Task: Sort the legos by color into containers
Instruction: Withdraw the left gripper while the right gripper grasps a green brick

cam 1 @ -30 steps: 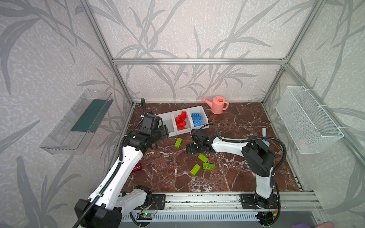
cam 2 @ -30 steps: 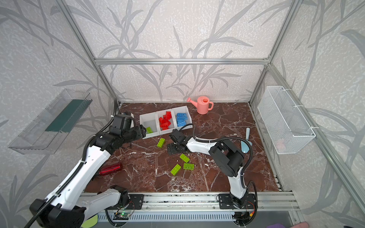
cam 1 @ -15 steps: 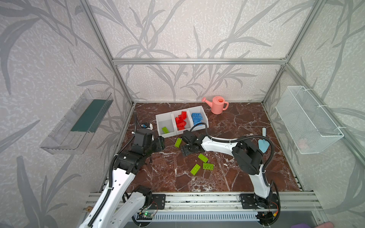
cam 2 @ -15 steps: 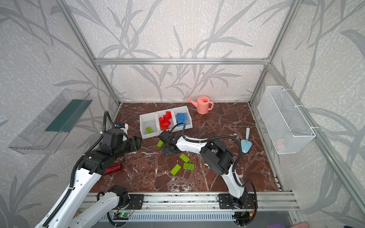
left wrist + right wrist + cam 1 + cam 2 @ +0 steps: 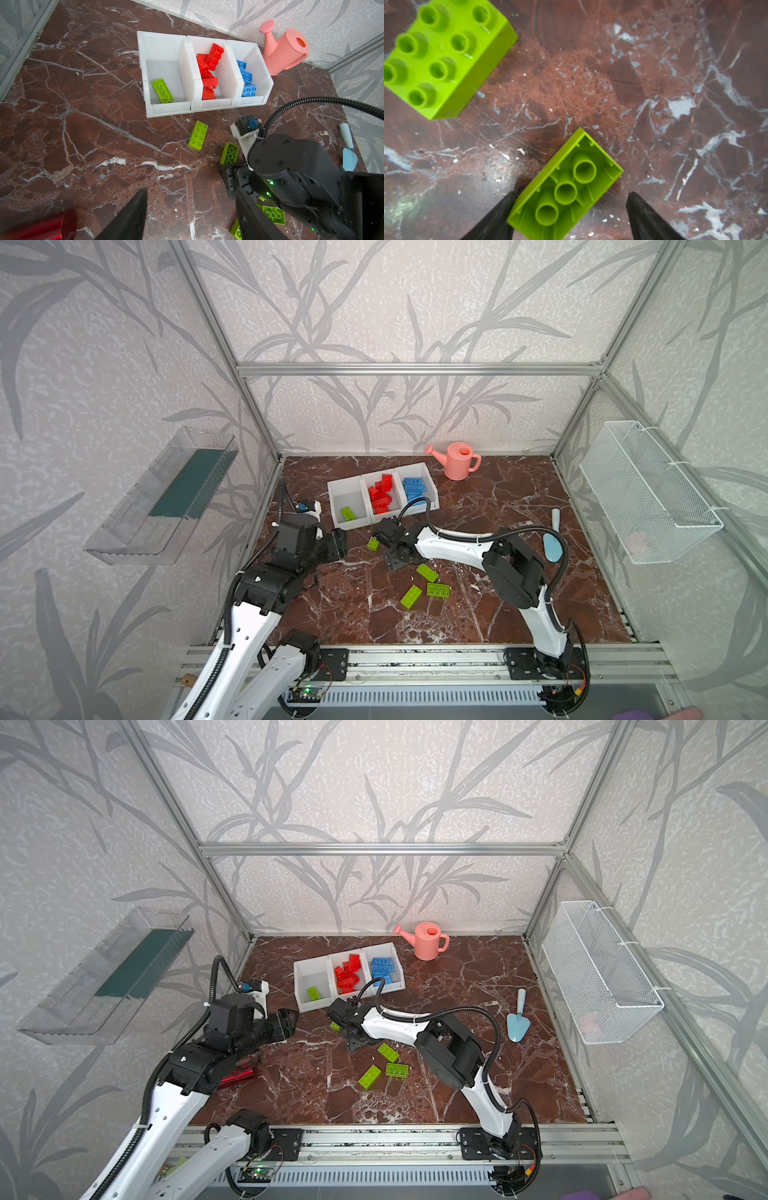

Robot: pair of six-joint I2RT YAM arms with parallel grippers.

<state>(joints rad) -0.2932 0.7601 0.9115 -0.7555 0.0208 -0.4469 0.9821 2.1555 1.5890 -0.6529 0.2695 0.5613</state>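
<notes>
Both arms are standing on the near aluminium rail (image 5: 415, 657) and leaning over the brown marbled surface (image 5: 498, 614). The left arm is arching up at the left side, its left tool (image 5: 338, 544) hovering with jaws parted and nothing between them, facing the containers (image 5: 352, 525). The right arm is lying low across the middle, and its right tool (image 5: 572, 194) is pointing down with jaws apart, straddling an upside-down green lego (image 5: 566, 187). 1 fingertip (image 5: 508, 199) is sitting at the brick's edge while the other is standing clear of it. 3 loose green legos (image 5: 427, 572) are lying beside that forearm. Farther back, the 3 containers are sitting in a row, holding 1 green brick (image 5: 348, 513) on the left, red legos (image 5: 381, 495) in the middle and blue legos (image 5: 415, 487) on the right. A pale blue trowel (image 5: 552, 539) is lying at the right, and a pink watering can (image 5: 459, 460) is standing by the back wall. A clear tray (image 5: 166, 497) and a wire basket (image 5: 648, 493) are hanging on the side walls. Both wrist views are showing the straddled brick's hollow underside and a studs-up green lego (image 5: 444, 56) near it. A red cylinder (image 5: 237, 1077) by the left arm is showing in a top view.
</notes>
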